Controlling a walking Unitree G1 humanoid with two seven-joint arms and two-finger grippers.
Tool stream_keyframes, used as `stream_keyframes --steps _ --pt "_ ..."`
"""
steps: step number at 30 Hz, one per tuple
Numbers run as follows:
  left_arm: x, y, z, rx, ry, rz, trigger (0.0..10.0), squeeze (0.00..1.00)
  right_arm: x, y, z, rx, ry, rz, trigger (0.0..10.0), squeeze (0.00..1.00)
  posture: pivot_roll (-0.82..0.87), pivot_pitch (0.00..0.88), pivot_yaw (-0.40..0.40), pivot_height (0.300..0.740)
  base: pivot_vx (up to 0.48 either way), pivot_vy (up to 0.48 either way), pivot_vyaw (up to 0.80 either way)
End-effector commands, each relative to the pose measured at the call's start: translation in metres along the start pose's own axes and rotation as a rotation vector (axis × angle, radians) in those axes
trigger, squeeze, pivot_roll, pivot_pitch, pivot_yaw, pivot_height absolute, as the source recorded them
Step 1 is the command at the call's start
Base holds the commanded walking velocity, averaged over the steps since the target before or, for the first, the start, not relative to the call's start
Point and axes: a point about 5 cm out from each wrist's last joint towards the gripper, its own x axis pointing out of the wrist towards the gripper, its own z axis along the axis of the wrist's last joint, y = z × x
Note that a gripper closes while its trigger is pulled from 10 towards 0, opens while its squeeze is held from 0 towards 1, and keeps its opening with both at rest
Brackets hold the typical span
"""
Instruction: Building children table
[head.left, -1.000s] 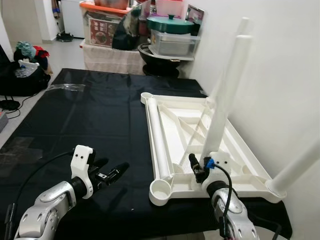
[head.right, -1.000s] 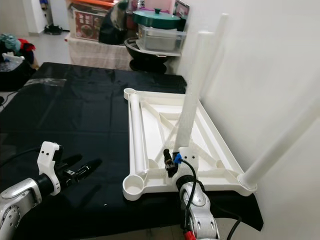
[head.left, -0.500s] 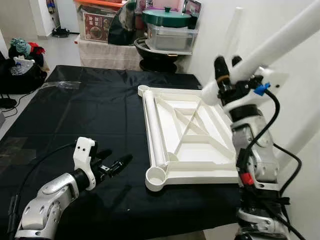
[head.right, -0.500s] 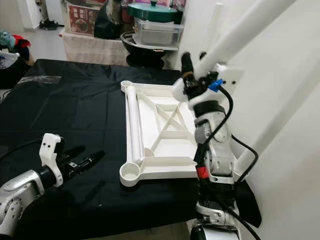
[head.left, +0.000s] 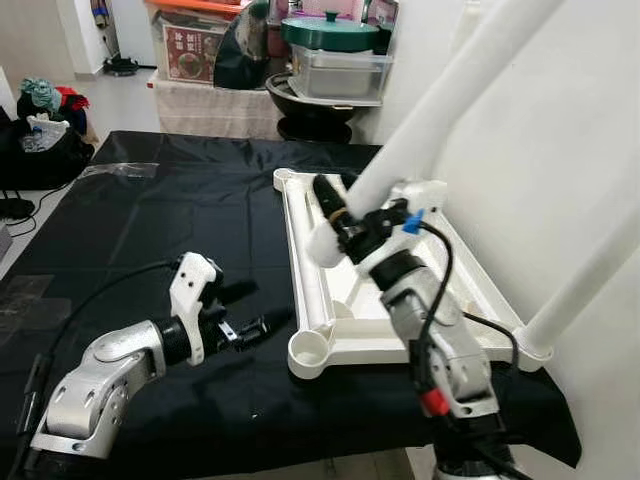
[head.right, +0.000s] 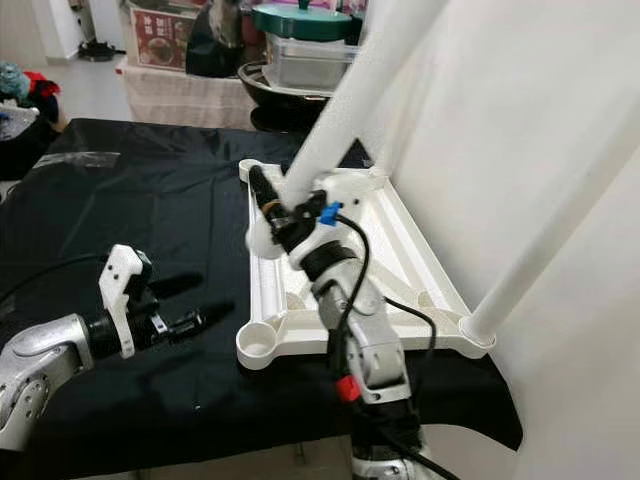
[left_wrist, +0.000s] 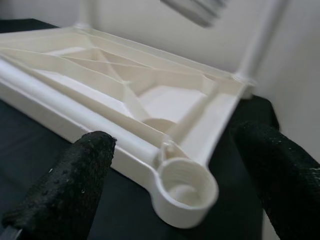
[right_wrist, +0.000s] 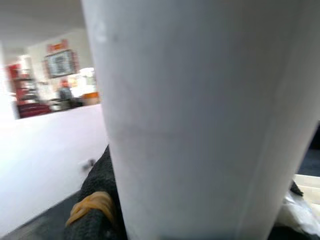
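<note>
The white tabletop (head.left: 470, 290) lies upside down on the black cloth (head.left: 150, 220). My right gripper (head.left: 338, 214) is shut on the low end of a white leg (head.left: 440, 100), which slants up to the right above the tabletop's left side. In the right wrist view the leg (right_wrist: 200, 115) stands close in front of a black finger (right_wrist: 95, 200). An empty round socket (head.left: 312, 349) sits at the tabletop's near left corner. My left gripper (head.left: 268, 306) hovers open just left of it, and the socket (left_wrist: 186, 187) sits just beyond its fingertips. Another leg (head.left: 590, 270) stands in the near right corner.
A long white tube (head.left: 305, 260) runs along the tabletop's left edge. The white wall (head.left: 560, 150) is close on the right. Storage boxes and a green-lidded pot (head.left: 330, 30) stand behind the table. Bags (head.left: 40, 140) lie on the floor at the left.
My right arm has swung the held leg up and to the left, from low at the right to over the tabletop's left side. My left gripper has moved closer to the corner socket.
</note>
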Motion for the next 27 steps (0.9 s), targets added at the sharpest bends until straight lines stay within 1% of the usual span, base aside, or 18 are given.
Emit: stream_keyframes --steps 1,2,5,7,9,13,14,15,16,17,18,21,27 --pt "0.001 -0.002 0.0 0.028 0.019 -0.029 10.0 0.0 0.002 0.001 0.001 0.007 0.002 0.015 0.0 0.0 0.13 0.0 -0.1 0.74 0.0 0.0 0.0" --pt "0.001 -0.004 -0.002 0.045 0.04 -0.049 10.0 0.0 0.004 0.006 -0.001 0.006 0.011 0.039 0.0 0.0 0.13 0.0 -0.101 0.74 0.0 0.0 0.0" --pt "0.0 -0.003 -0.002 0.054 0.048 -0.049 10.0 0.0 0.005 0.008 -0.002 0.01 0.018 0.054 0.0 0.0 0.13 0.0 -0.102 0.74 0.0 0.0 0.0" --pt "-0.002 0.0 0.0 0.071 0.056 -0.034 10.0 0.0 0.005 0.013 -0.005 0.013 0.045 0.085 0.0 0.0 0.14 0.0 -0.104 0.74 0.0 0.0 0.0" --pt "-0.002 0.0 0.0 0.071 0.056 -0.034 10.0 0.0 0.005 0.013 -0.005 0.013 0.045 0.085 0.0 0.0 0.14 0.0 -0.104 0.74 0.0 0.0 0.0" --pt "-0.003 0.004 0.0 0.086 0.067 0.003 10.0 0.0 0.002 0.016 -0.011 0.008 0.087 0.105 0.0 0.0 0.14 0.0 -0.104 0.74 0.0 0.0 0.0" --pt "-0.003 0.007 0.0 0.103 0.071 0.03 10.0 0.0 0.0 0.018 -0.015 0.008 0.113 0.118 0.0 0.0 0.14 0.0 -0.104 0.74 0.0 0.0 0.0" --pt "-0.002 0.009 0.001 0.108 0.065 0.053 10.0 0.0 -0.001 0.02 -0.018 0.013 0.135 0.129 0.0 0.0 0.13 0.0 -0.103 0.74 0.0 0.0 0.0" --pt "-0.002 0.009 0.001 0.108 0.065 0.053 10.0 0.0 -0.001 0.02 -0.018 0.013 0.135 0.129 0.0 0.0 0.13 0.0 -0.103 0.74 0.0 0.0 0.0" --pt "0.004 0.008 0.0 0.108 0.05 0.058 10.0 0.0 -0.003 0.025 -0.022 0.027 0.155 0.154 0.0 0.0 0.13 0.0 -0.101 0.74 0.0 0.0 0.0" --pt "0.004 0.008 0.0 0.108 0.05 0.058 10.0 0.0 -0.003 0.025 -0.022 0.027 0.155 0.154 0.0 0.0 0.13 0.0 -0.101 0.74 0.0 0.0 0.0" --pt "0.011 0.002 0.001 0.11 0.034 0.017 10.0 0.0 -0.005 0.039 -0.028 0.064 0.166 0.199 0.0 0.0 0.13 0.0 -0.096 0.74 0.0 0.0 0.0" --pt "0.019 -0.002 0.007 0.112 0.001 -0.029 10.0 0.0 -0.007 0.049 -0.035 0.101 0.187 0.229 0.0 0.0 0.13 0.0 -0.092 0.74 0.0 0.0 0.0"
